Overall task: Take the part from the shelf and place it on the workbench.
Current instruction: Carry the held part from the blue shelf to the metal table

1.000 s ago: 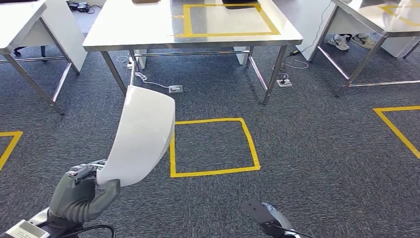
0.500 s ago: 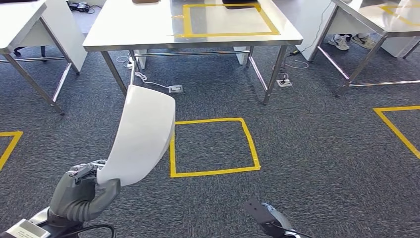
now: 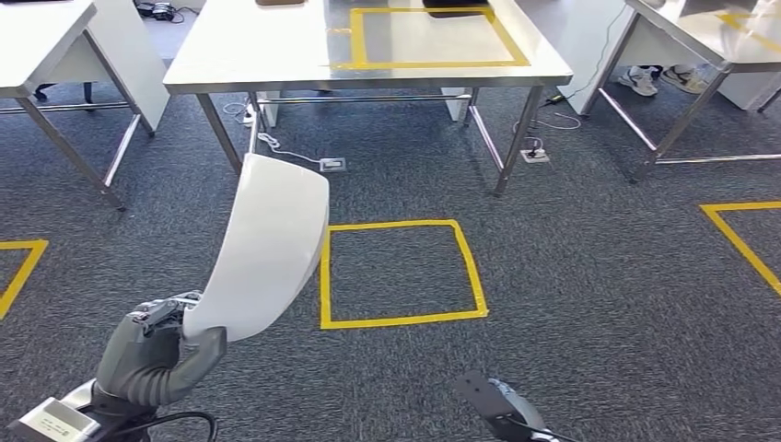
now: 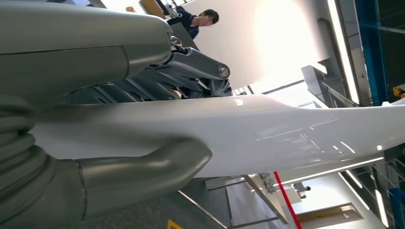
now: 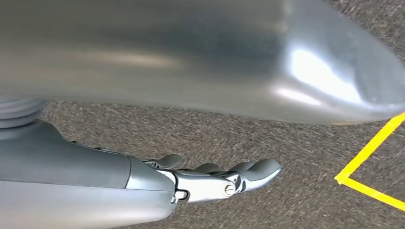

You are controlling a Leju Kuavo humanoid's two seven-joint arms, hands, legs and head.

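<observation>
The whole view has slid slightly since the earlier frame, so the camera moved; the left hand still grips the lower end of the white curved part, thumb under and fingers over it. The part rises up and ahead of that hand, above the carpet. The right hand hangs low, fingers apart, holding nothing. Well ahead stands the steel table, marked with yellow tape.

The part is smooth, glossy white plastic, mirroring lights just past the fingers; the left hand looks matt grey; the workbench is brushed metal; the carpet is rough grey pile.
</observation>
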